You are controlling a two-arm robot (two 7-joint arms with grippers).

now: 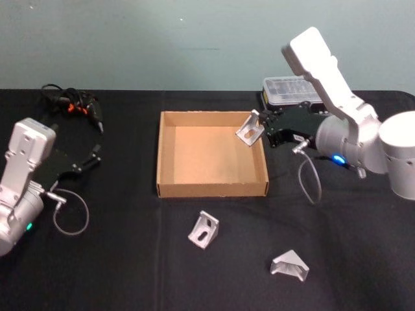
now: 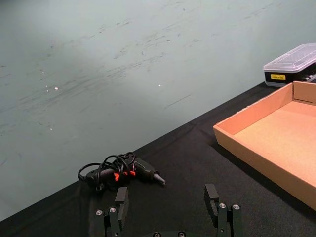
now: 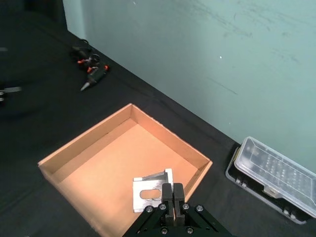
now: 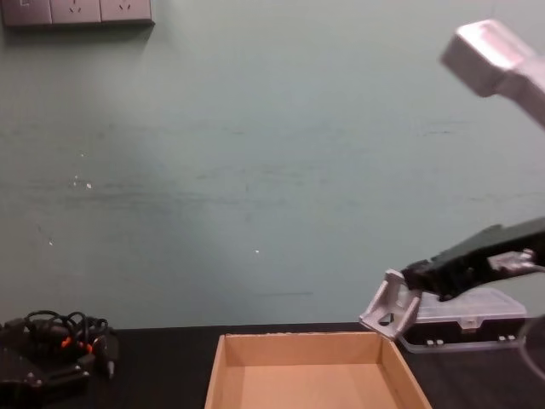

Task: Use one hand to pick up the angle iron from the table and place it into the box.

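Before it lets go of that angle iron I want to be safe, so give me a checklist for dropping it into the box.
1. Grip: right gripper shut on the angle iron: ok.
2. Angle iron raised above the box rim: ok.
3. Angle iron inside the right wall, not over it: ok; it hangs at the far right corner.
4. Box floor bare: ok.
5. The left gripper is open, parked left of the box: ok.
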